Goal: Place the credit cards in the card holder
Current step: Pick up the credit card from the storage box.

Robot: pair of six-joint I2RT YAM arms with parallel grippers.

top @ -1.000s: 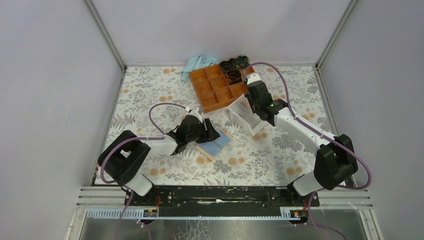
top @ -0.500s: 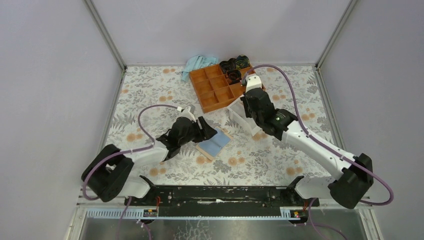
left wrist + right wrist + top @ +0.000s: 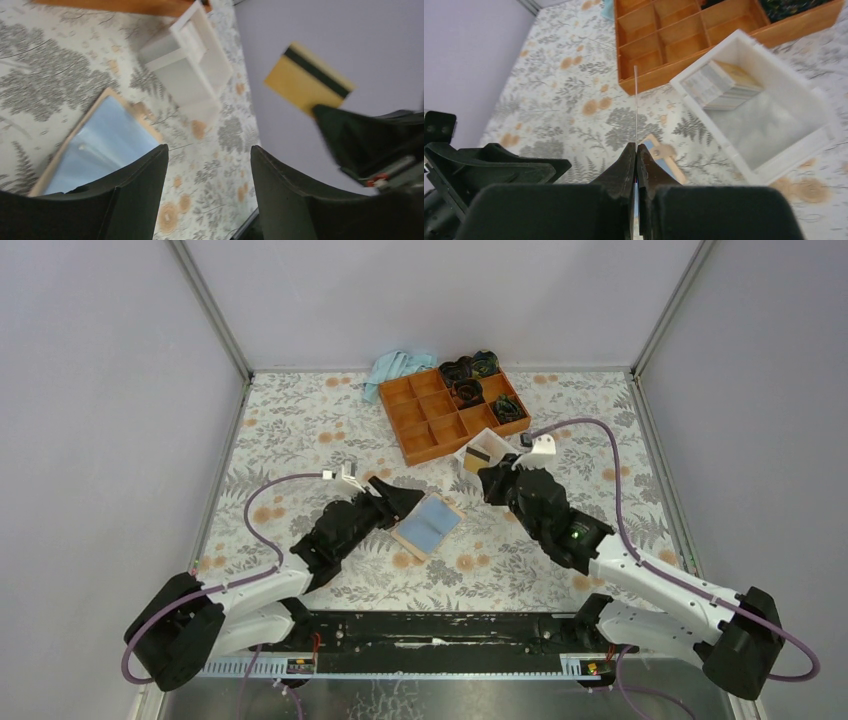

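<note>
No legible text, labels or numbers in any view - the yellow card [image 3: 300, 82] shows just a dark stripe, nothing readable.

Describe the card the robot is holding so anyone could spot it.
Find the orange compartment tray at the back. Just before it, the right pincer holds up a thin yellow card with a black stripe; the light blue card holder nearby lies flat.

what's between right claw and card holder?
Only bare floral tablecloth, in the top view, separates the right claw, shut on a yellow card, from the card holder.
</note>
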